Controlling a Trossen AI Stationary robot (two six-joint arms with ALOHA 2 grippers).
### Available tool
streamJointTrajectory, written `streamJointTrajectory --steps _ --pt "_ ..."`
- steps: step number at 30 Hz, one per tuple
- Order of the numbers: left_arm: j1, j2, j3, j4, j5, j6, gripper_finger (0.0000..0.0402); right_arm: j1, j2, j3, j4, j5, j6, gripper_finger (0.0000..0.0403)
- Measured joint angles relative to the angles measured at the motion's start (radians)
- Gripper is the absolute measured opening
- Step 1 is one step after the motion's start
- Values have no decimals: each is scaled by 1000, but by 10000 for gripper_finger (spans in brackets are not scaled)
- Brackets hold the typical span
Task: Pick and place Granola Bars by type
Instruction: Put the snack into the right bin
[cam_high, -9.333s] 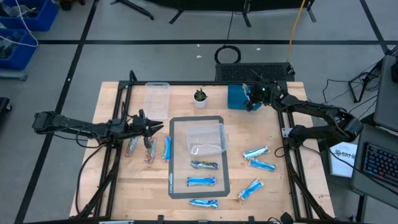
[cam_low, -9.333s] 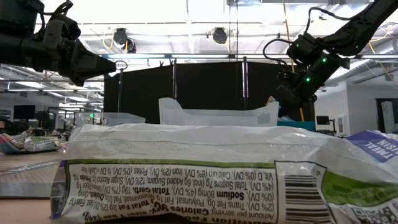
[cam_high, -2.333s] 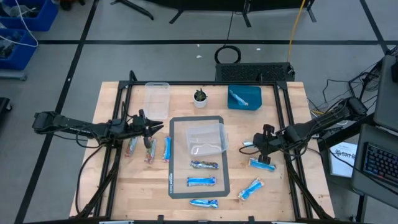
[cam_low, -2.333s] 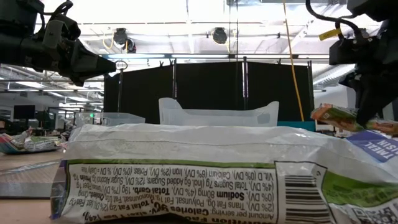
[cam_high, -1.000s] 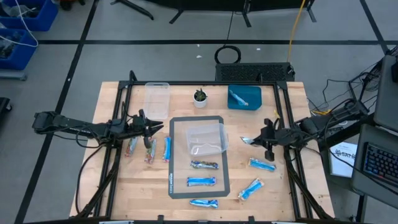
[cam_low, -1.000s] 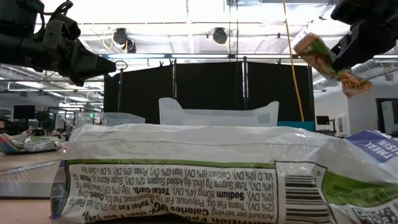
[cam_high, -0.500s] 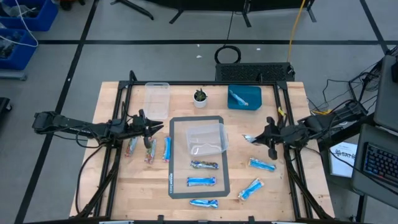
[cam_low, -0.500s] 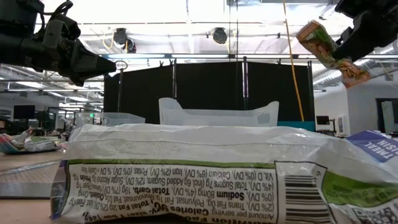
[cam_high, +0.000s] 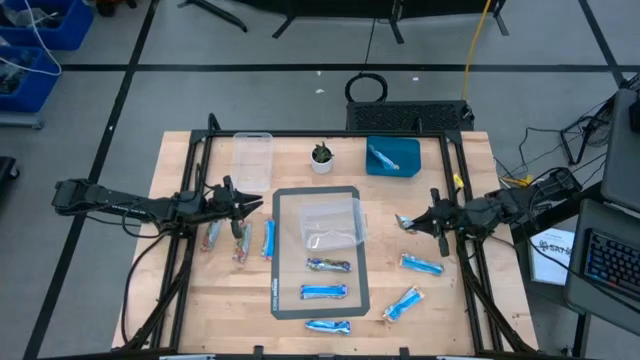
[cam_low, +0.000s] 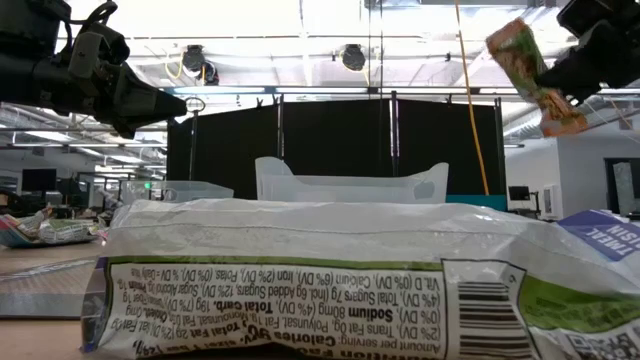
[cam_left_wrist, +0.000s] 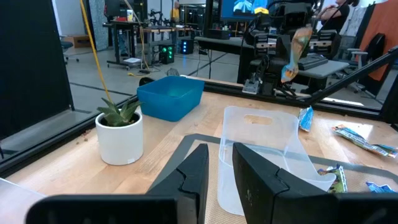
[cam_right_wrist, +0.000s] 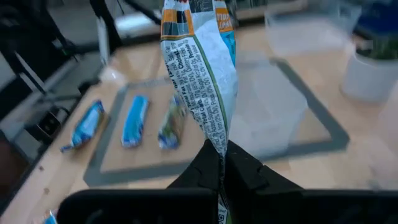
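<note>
Pinched around its middle, a granola bar (cam_right_wrist: 200, 68) is clamped in the right gripper (cam_high: 432, 219), lifted clear above the table's right side for carrying. Open air lies toward the far blue bin (cam_high: 392, 156). At the left, the left gripper (cam_high: 240, 205) waits, fingers slightly parted, empty.

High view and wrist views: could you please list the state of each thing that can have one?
right gripper: shut on a granola bar, raised off the table
held granola bar: gripped near its middle, in the air
left gripper: slightly open, holding nothing
blue bin: upright, one bar inside
clear tub: on the mat, empty
potted plant: upright
</note>
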Motion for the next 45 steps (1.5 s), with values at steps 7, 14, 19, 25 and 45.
streamJointTrajectory --steps 7,14,19,25,45 --pt "0 0 0 0 0 0 79 0 -94 -100 233 -17 -194 2" --pt "0 0 0 0 0 0 79 -1 -111 -187 400 141 -298 2" --pt "0 0 0 0 0 0 79 -22 -111 -193 444 192 -349 2" --pt "0 0 0 0 0 0 79 -106 -111 -193 449 165 -368 2" --pt "0 0 0 0 0 0 79 -608 -111 -193 455 -174 -358 2"
